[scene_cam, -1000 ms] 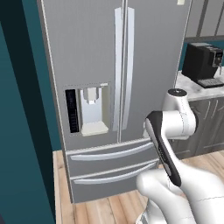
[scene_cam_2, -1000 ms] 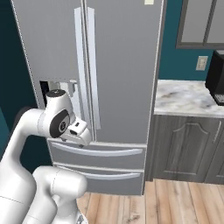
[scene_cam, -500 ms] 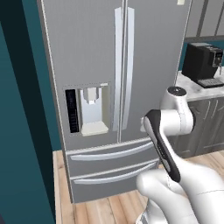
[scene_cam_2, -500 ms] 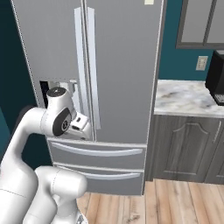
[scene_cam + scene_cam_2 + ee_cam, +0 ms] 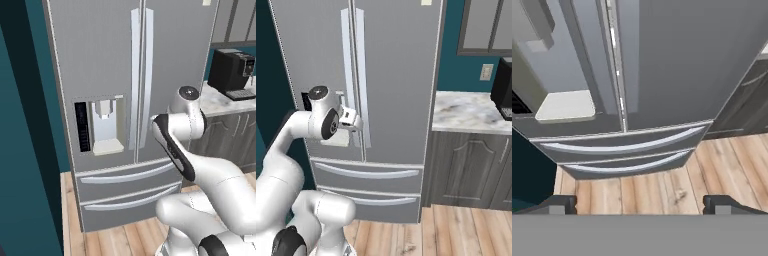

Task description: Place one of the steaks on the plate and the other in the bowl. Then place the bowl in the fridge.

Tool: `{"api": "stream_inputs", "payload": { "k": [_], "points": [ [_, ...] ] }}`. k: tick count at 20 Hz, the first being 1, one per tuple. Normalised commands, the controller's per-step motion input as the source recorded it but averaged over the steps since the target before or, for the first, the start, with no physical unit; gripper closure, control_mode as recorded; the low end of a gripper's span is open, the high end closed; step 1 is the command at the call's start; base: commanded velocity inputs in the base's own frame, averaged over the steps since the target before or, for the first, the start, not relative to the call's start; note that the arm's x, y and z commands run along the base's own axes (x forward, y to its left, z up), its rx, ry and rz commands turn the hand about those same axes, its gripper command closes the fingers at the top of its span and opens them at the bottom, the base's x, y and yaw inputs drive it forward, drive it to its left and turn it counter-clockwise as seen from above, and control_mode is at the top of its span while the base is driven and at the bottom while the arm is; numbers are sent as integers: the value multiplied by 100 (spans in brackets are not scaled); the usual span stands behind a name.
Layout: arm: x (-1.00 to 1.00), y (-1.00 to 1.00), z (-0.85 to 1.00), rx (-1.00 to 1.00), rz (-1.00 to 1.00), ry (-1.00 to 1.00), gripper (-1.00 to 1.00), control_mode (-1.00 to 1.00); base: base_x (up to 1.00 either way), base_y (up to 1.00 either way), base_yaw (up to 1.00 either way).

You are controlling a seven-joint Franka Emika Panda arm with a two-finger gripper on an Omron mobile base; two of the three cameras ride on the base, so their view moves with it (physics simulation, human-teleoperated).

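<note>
Dark fingers (image 5: 562,204) stood spread as wide as they go at the bottom of the hand view, one tip at each side, with nothing between them and nothing held. Pointed down and forward at the foot of the fridge (image 5: 677,65), above the wooden floor (image 5: 662,185) just in front of its two lower drawers (image 5: 624,150). Seen from the hand: both drawers shut, each with a long curved pale handle, and above them the seam between the two closed doors, with the pale ledge of the water dispenser (image 5: 566,106) off to the left.

In the right base view, hand (image 5: 349,118) raised close before the fridge (image 5: 396,75), just beside the pair of vertical door handles (image 5: 355,75), near their lower end; whether touching them or not, could not tell. In the left base view, the white arm (image 5: 185,125) folded up in front of the right-hand door of the fridge (image 5: 100,60), the dispenser (image 5: 105,125) set in the left door.

To the right of the fridge, a marbled surface (image 5: 471,111) over grey cabinets (image 5: 471,170), carrying a black coffee machine (image 5: 234,74). Teal wall (image 5: 448,65) behind.
</note>
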Motion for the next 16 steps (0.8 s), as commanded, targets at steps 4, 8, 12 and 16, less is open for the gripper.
{"api": "stream_inputs", "payload": {
  "k": [4, 8, 12, 16],
  "points": [
    [73, -1, 0, 0, 11, -24, -100, -100, 0, 0, 0],
    [35, -7, 4, 3, 9, -20, -100, -100, 0, 0, 0],
    [19, -1, 28, -1, 3, -4, -100, -100, 0, 0, 0],
    [17, 0, 14, -4, 0, 4, -100, -100, 0, 0, 0]
  ]
}}
